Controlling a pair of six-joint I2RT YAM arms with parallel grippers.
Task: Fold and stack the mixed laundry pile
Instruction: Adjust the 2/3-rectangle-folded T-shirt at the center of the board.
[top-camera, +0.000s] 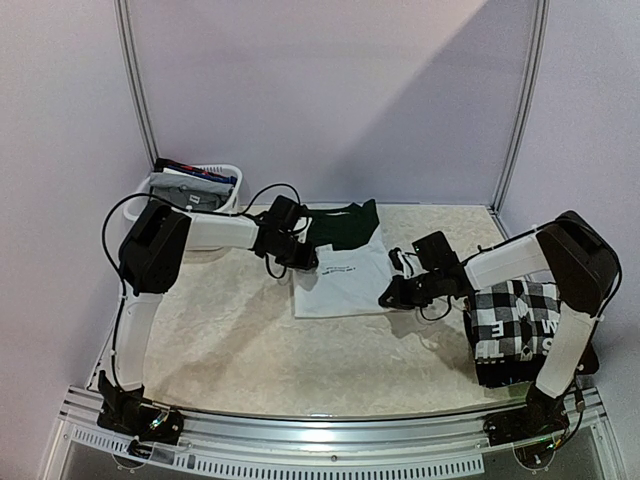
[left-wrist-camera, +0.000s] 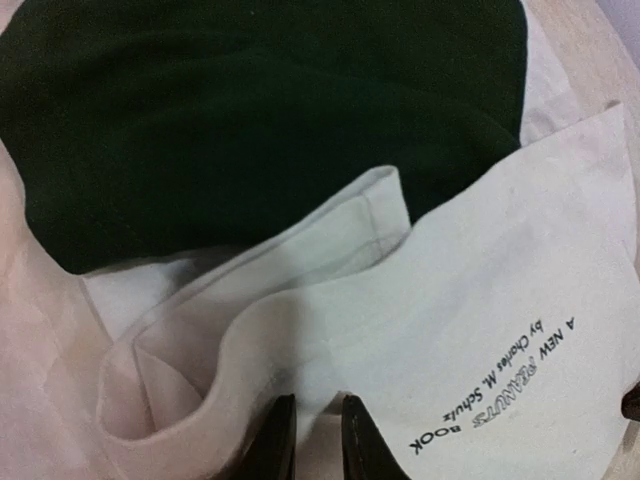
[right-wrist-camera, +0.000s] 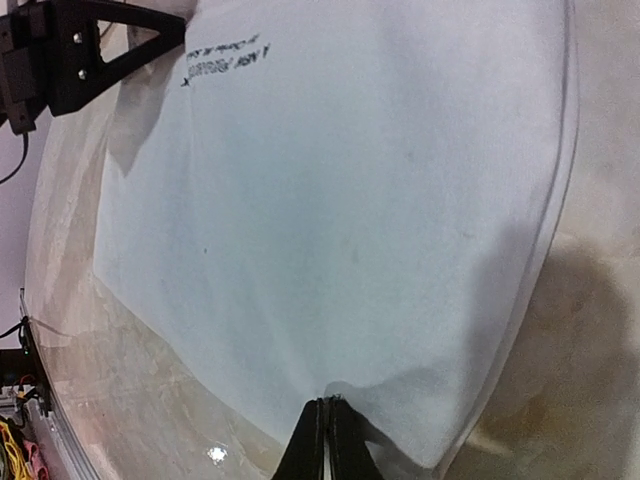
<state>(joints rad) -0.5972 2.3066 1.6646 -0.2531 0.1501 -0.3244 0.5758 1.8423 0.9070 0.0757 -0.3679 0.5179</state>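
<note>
**Both pincers on the white cloth, mid-counter**

The white cloth (top-camera: 345, 280) lies flat in the middle of the counter (top-camera: 230, 340), small black print facing up, with its dark part (top-camera: 340, 222) bunched at the 12 o'clock end. My left pincer (top-camera: 300, 255) is at the cloth's 10 o'clock corner, jaws narrow, with a fold of white hem between the tips (left-wrist-camera: 285, 440), not yet pinched. My right pincer (top-camera: 388, 298) is at the 4 o'clock corner, squeezed tight right on the hem, and the fabric puckers up at the tips (right-wrist-camera: 318, 435). The checkered shirt (top-camera: 515, 310) sits folded at 4 o'clock on the counter, under my right arm, with white letters on a black strip across it. More garments (top-camera: 190, 185) sit in the white basket (top-camera: 228, 169) at 10 o'clock.
</note>
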